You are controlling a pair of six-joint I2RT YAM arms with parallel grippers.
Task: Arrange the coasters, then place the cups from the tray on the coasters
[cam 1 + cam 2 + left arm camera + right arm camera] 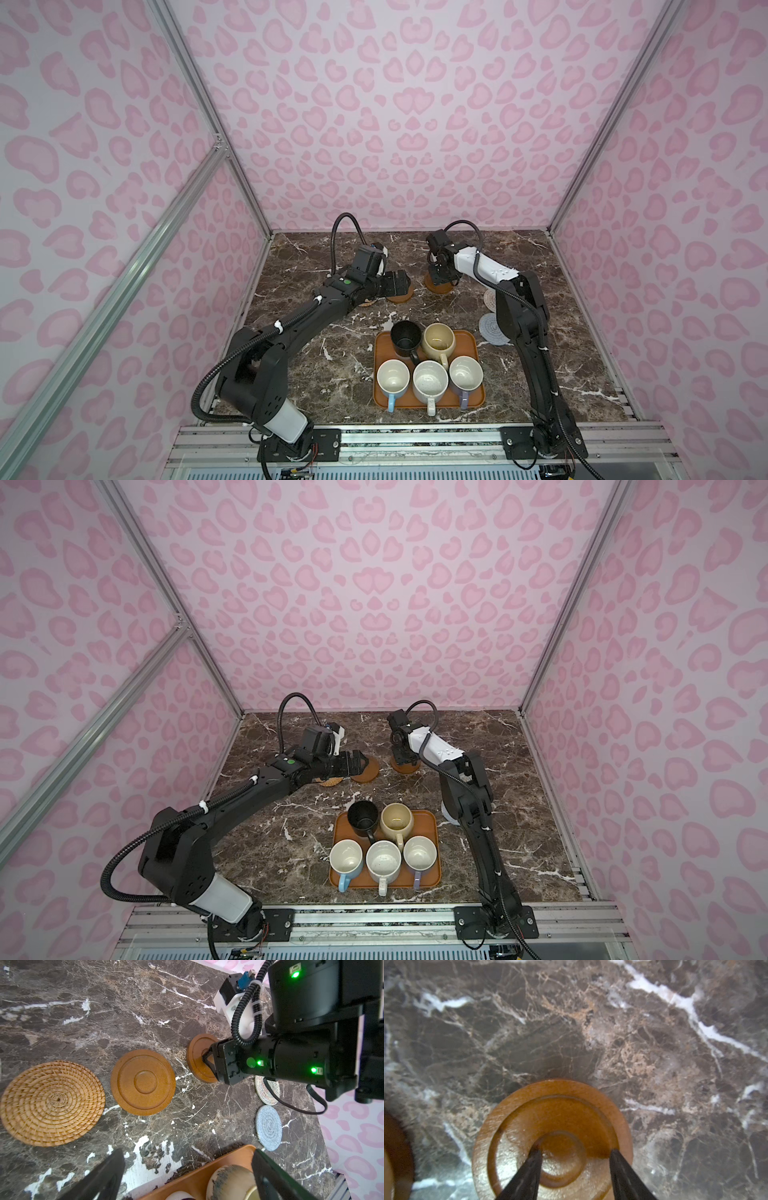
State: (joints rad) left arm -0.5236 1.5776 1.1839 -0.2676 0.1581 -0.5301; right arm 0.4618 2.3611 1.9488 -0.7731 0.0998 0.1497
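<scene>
At the tray's (467,345) twelve o'clock, the half-open right claw (575,1149) touches a wooden coaster (550,1109), gripping nothing. Left claw (188,1153) gapes, empty.

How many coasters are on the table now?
5: woven coaster, wooden coaster beside it, second wooden coaster under the right claw, grey-blue coaster by the tray, beige coaster beyond it. None seems hidden.
</scene>
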